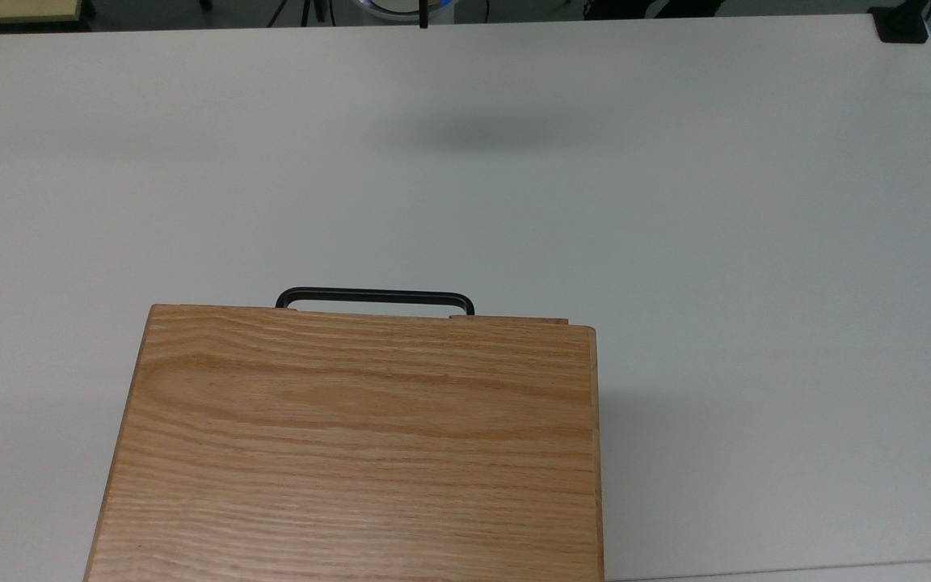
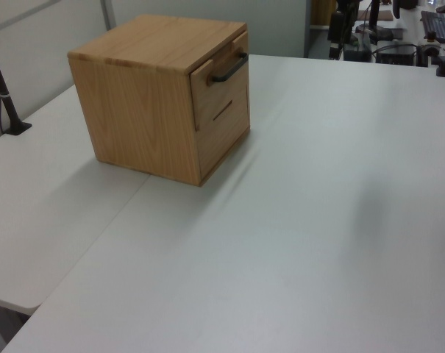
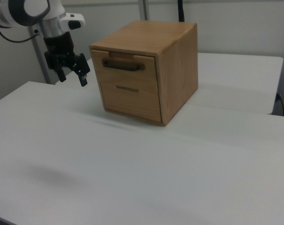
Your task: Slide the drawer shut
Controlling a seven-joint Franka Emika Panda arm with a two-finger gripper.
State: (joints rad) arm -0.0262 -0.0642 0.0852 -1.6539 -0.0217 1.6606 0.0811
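Standing on the white desk (image 1: 676,242), the oak-grained cabinet (image 3: 170,61) sits close to the desk edge at the bottom of the top view, a little toward the top view's left. In the left view it occupies the far left part of the desk, and in the right view it stands toward the far side, across a seam between two desk sections. The drawer (image 3: 125,65) is the upper of two fronts on the cabinet's face. Its front panel lies almost level with the cabinet face: in the top view only a thin strip of its top edge shows beyond the cabinet's top, and in the left view the panel stands slightly proud of the cabinet's side. The thin black bar handle (image 1: 375,297) with rounded corners juts out from that panel over the bare desk. Below the drawer, the lower front (image 3: 130,96) carries a narrow dark slot.

The hand (image 3: 72,75) hangs in the air near the desk edge at the right view's left, well apart from the handle and touching nothing. Its two dark fingers (image 3: 84,75) point downward and stand spread, released, with a clear gap between them. Above it the white arm (image 3: 34,11) curves in from the right view's upper left corner. A soft shadow (image 1: 498,133) lies on the desk near the top edge of the top view.
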